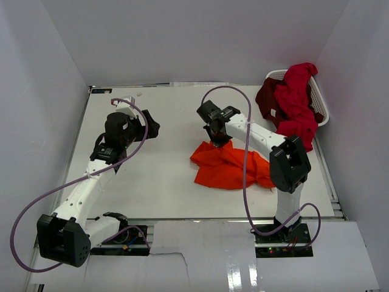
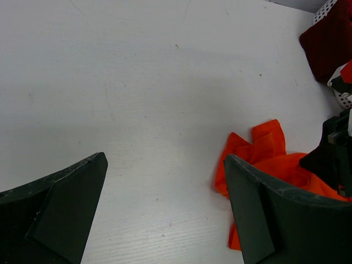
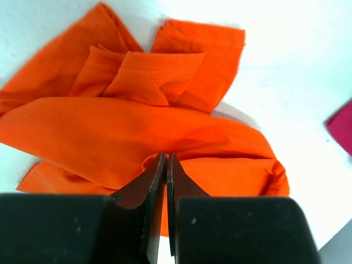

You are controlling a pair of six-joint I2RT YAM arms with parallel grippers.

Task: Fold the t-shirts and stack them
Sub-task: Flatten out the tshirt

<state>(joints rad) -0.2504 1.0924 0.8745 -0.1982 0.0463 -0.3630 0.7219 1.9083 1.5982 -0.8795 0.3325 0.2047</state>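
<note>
We note the orange shirt [image 1: 228,165] lies crumpled on the table [image 1: 164,176], right of centre, directly under the right hand [image 1: 216,141]. The right hand points down at the shirt's far edge, its fingers pressed together and holding nothing, above the orange cloth. The right arm reaches forward from its base, elbow raised. The left hand [image 1: 149,128] hovers over bare table, well left of the shirt, its fingers spread wide and holding nothing.

Count: three shirts. One is orange. One red shirt [image 1: 298,97] and one maroon shirt [image 1: 267,97] hang over one white basket [image 1: 322,106] at the far right.
</note>
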